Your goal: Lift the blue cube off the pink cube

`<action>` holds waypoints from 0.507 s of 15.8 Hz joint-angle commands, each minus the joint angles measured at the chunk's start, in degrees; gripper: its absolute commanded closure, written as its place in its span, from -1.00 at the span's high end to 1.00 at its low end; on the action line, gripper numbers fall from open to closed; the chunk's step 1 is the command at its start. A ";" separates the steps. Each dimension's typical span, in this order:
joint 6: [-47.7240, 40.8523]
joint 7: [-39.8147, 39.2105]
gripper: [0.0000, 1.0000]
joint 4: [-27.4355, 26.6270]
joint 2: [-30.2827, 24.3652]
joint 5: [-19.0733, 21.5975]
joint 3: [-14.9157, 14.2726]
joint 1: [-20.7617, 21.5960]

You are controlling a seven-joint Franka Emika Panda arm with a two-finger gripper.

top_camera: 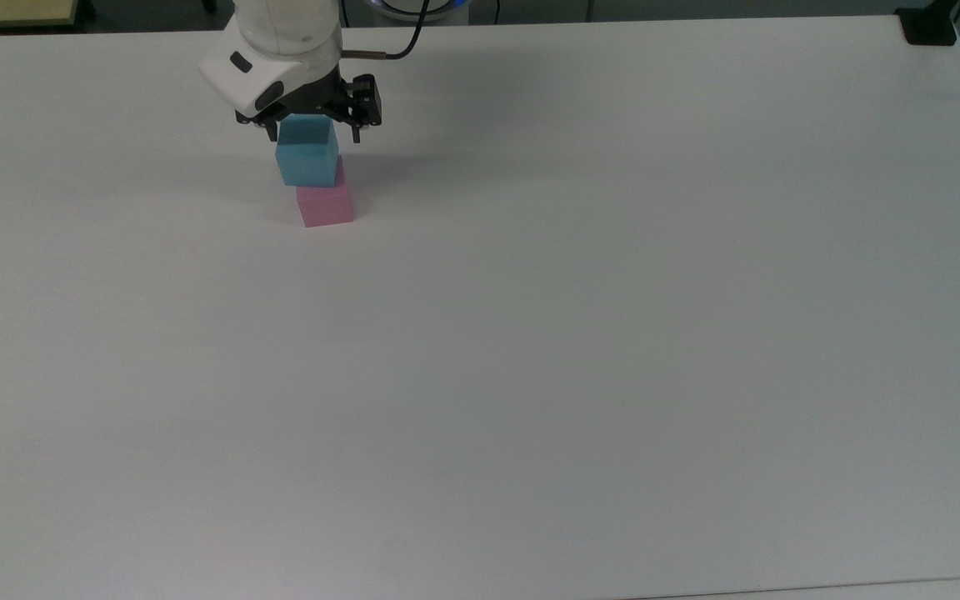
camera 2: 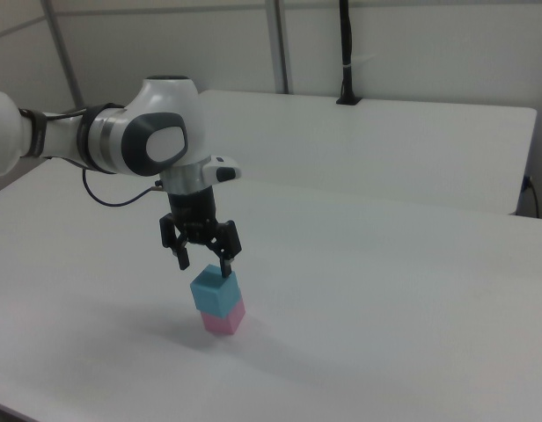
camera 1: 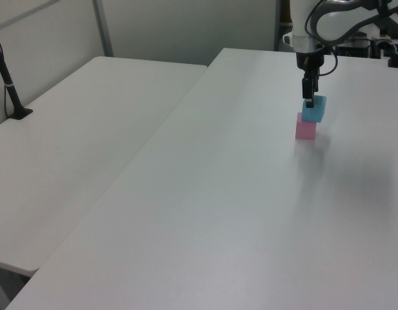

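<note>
Two white tables (camera 1: pixel 89 135) are sitting side by side in your left view, while your top view is framing one. One gripper (camera 2: pixel 203 261) is hovering spread just above one blue cube (camera 2: pixel 214 292), which is resting, slightly offset, on one pink cube (camera 2: pixel 225 320).

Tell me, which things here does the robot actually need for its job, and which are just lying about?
Part of the job:
- blue cube, stacked on the pink one
- pink cube, on the white table
- gripper, open just above the blue cube

Just there:
- second white table
- black post
- black cable
</note>
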 commanded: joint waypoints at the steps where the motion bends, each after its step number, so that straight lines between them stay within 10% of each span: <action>1: 2.94 -0.25 1.00 -2.77 -0.25 -0.17 -0.16 -0.29; 4: 4.88 -0.25 1.00 -2.95 1.42 -0.44 -0.25 -0.46; 7: 5.07 -0.34 -0.65 -2.69 1.16 -0.35 -0.16 -0.38; 8: 4.54 -0.43 -0.86 -2.60 0.64 -0.35 -0.16 -0.29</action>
